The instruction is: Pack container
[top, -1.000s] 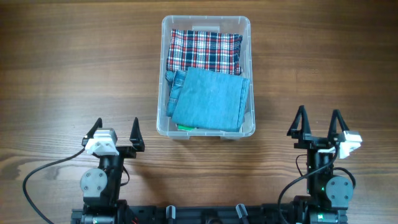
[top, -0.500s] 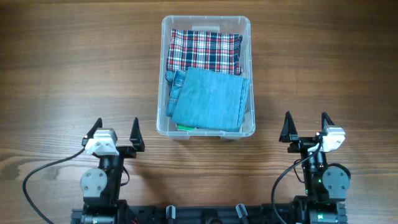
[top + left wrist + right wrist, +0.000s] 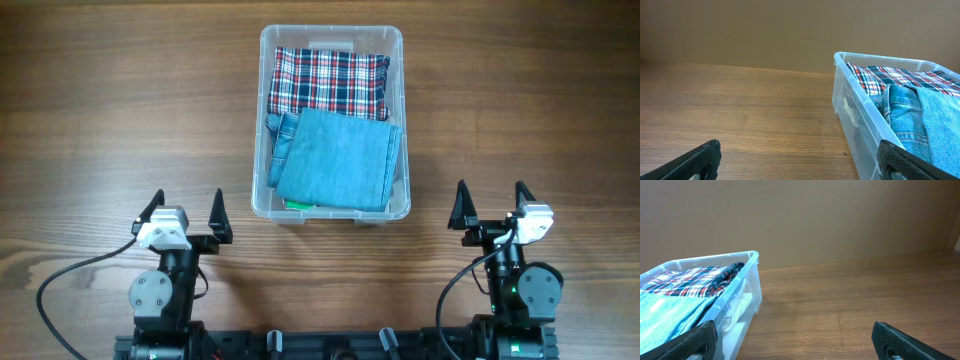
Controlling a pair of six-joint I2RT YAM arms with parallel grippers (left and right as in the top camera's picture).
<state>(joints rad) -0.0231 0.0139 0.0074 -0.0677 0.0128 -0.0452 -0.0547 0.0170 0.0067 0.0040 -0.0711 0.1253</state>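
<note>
The clear plastic container (image 3: 331, 36) stands at the table's middle back. Inside lie a folded red, white and blue plaid cloth (image 3: 330, 82) at the far end and folded blue jeans (image 3: 335, 160) on top at the near end. A strip of green (image 3: 298, 205) peeks out under the jeans. My left gripper (image 3: 186, 207) rests open near the front left, apart from the container. My right gripper (image 3: 489, 201) rests open near the front right. The left wrist view shows the container (image 3: 852, 95) on its right; the right wrist view shows the container (image 3: 747, 287) on its left. Nothing lies between either pair of fingers.
Bare wooden table (image 3: 120, 120) spreads on both sides of the container. A black cable (image 3: 70, 275) loops at the front left by the left arm's base. A brown wall (image 3: 765, 30) rises behind the table.
The right arm has swung slightly left and squared up since a second ago, then stayed still. The left arm and the container's contents have not moved.
</note>
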